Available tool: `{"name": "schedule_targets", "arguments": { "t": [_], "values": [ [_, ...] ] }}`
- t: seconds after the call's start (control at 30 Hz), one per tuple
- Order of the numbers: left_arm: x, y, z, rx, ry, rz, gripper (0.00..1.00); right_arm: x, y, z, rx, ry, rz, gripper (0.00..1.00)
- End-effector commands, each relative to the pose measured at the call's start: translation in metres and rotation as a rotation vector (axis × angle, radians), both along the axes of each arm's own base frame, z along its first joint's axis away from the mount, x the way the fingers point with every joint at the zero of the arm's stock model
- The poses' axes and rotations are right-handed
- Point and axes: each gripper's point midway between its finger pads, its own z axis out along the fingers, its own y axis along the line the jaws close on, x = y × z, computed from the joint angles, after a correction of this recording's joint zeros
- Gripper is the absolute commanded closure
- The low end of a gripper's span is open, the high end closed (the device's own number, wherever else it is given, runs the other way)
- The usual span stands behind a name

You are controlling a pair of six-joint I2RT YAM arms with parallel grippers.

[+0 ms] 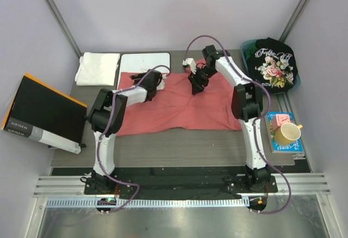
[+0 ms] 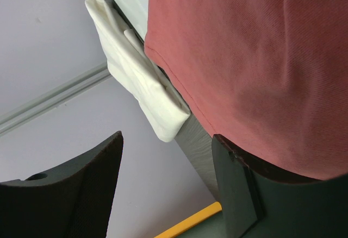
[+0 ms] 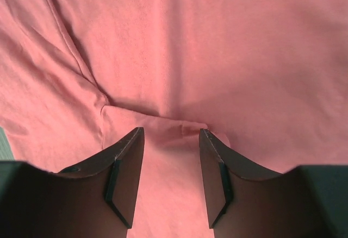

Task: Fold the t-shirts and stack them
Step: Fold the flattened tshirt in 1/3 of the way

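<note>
left hand [image 1: 148, 80] apart at salmon-red t-shirt [image 1: 179, 107] edge | right hand [image 1: 196, 88] apart astride a pucker [image 3: 175, 126] | risk: pinch may grab 2 layers, fold skews

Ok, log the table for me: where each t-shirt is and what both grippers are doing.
red shirt: spread mid-table, unfolded
white shirt: folded, far left corner, beside whiteboard
black floral shirt: bunched in bin, far right
left gripper: open, at red shirt's far left edge
right gripper: open, tips on red shirt, cloth ridge between them
</note>
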Motion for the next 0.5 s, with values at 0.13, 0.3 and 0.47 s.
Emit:
{"name": "schedule_targets", "arguments": {
  "t": [0.13,0.3,0.47],
  "values": [
    [0.0,0.001,0.006,-0.017,-0.022,0.019,0.33,0.002,0.003,-0.019,-0.011,0.034,-0.011,0.53],
    [0.0,0.001,0.004,-0.019,-0.02,0.02,0.33,0.009,-0.001,-0.018,-0.03,0.007,-0.024,0.62],
    [0.0,0.002,0.004,-0.017,-0.019,0.021,0.33,0.013,-0.002,-0.006,-0.031,-0.026,-0.036,0.9]
  ]
}}
